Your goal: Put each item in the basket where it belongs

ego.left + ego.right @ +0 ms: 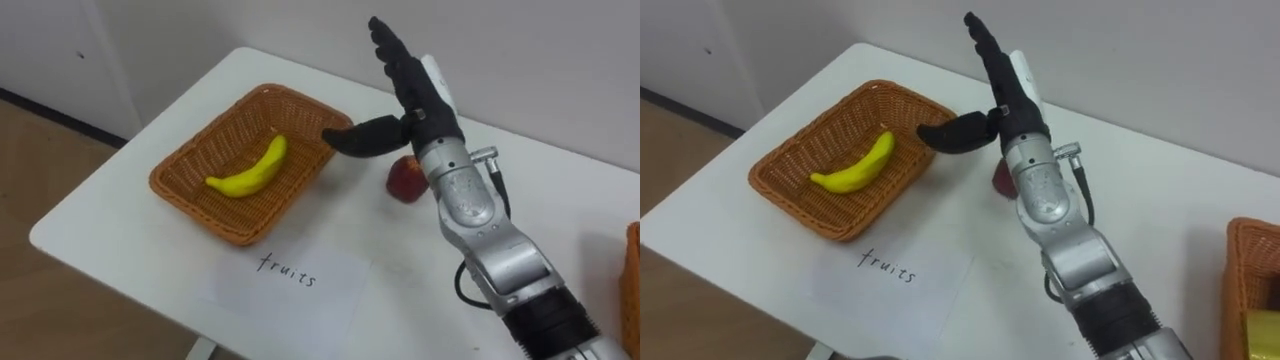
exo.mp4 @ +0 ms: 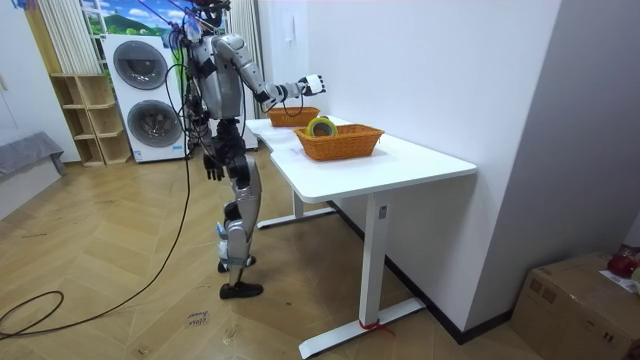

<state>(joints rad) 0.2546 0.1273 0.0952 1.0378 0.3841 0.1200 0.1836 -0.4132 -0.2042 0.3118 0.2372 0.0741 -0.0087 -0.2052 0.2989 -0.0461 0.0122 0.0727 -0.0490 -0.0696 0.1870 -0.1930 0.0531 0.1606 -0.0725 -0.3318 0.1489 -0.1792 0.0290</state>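
A wicker fruit basket (image 1: 170, 190) on the white table (image 1: 130, 230) holds a yellow banana (image 1: 250, 170). A red apple (image 1: 404, 180) lies on the table just off the basket's right corner, partly behind my right wrist. My right hand (image 1: 410, 90) hovers above the apple, open, with its fingers straight and pointing away from me and the thumb stretched toward the basket's rim. It holds nothing. In the room view I stand at the table's end with the right hand (image 2: 313, 83) out over it, while my left hand (image 2: 212, 165) hangs by my side.
A paper sheet (image 1: 285, 275) with a handwritten label lies in front of the fruit basket. A second wicker basket (image 1: 1250, 260) sits at the right edge with a yellow thing (image 1: 1265, 335) in it; in the room view that basket (image 2: 340, 145) holds a tape roll (image 2: 321, 126).
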